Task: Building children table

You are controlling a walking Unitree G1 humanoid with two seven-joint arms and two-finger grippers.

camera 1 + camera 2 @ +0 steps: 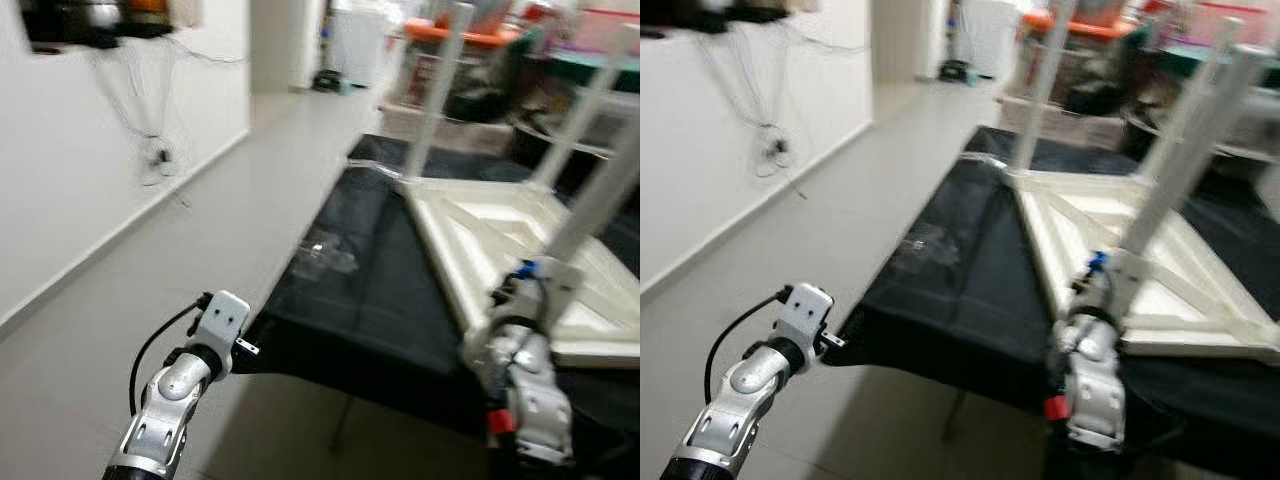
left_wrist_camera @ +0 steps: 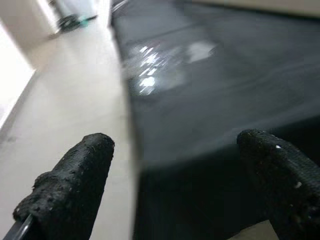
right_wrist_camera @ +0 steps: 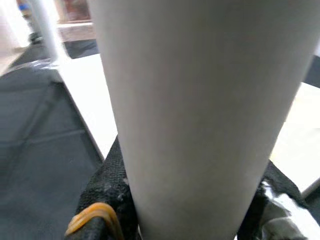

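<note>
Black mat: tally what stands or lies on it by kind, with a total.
White table legs: 3, one of them gripped by the right tool
Upturned white tabletop: 1
Clear plastic bag: 1
Total: 5

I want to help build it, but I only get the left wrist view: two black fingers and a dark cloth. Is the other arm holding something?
Observer: Yes. The right end effector is shut on a white table leg, near the leg's lower end.
Operator: Is the table standing up?
Observer: No. The white table lies upside down on the black cloth, legs pointing up.
Operator: Where is my arm, then?
Observer: The left end effector is open, low at the cloth's near corner, apart from the table.
Operator: What is the shiny patch I see?
Observer: A crumpled piece of clear plastic on the cloth, left of the table.
</note>
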